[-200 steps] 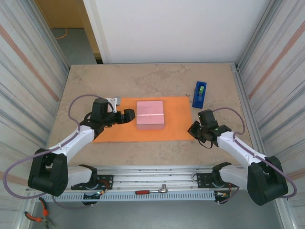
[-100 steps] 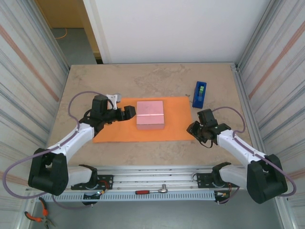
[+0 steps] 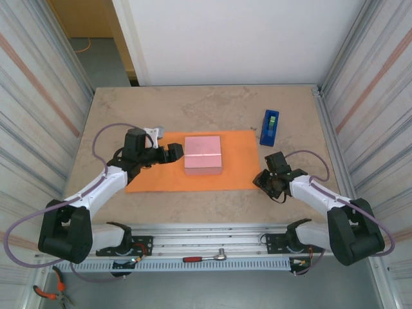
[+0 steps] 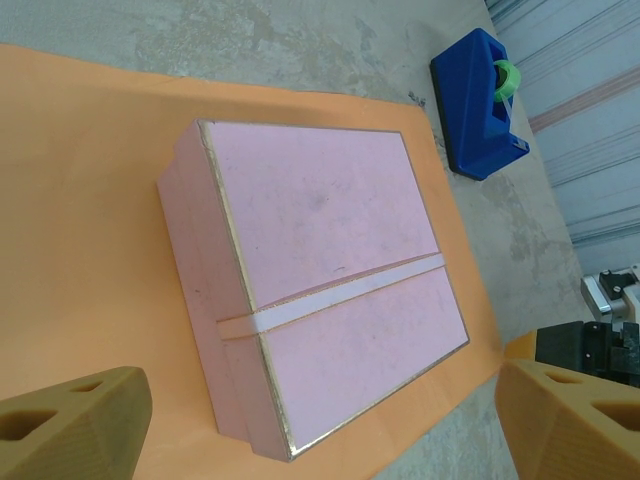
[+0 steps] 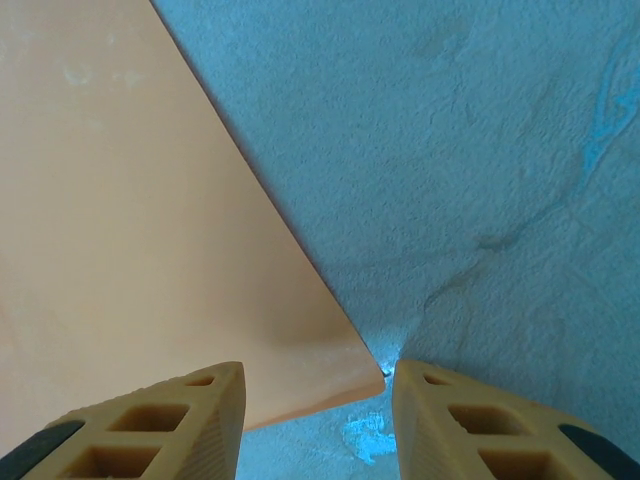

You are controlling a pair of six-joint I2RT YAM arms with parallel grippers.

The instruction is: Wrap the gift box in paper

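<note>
Wrapping step in hand: judged the opening one, a first fold not yet begun, the sheet flat.
Top view, gift box (image 3: 203, 154): resting on the middle of the paper (image 3: 239, 168), uncovered on all sides.
Top view, left gripper (image 3: 174, 152): over the sheet's left part, just beside the box's left side, pointing at it.
Top view, right gripper (image 3: 262, 180): low at the sheet's near right corner.
Top view, tape dispenser (image 3: 270, 127): blue, on bare table (image 3: 193, 109) just beyond the sheet's far right corner.
Top view, surface and room: mottled beige stone-look top; ribbed panels left and right; white wall behind.
Left wrist view, hand state: jaws spread wide, released, nothing between them; the box lies ahead, its pale band across the lid.
Right wrist view, hand state: fingers (image 5: 150, 420) parted with a moderate gap, grasping nothing; the paper corner (image 5: 365, 368) lies on the table between them.
Next move, judged: the right jaws must catch that thin corner, then lift it over the box.
Caution, judged: flat paper on a hard top gives little edge to pinch; the left arm may need to steady the box.
</note>
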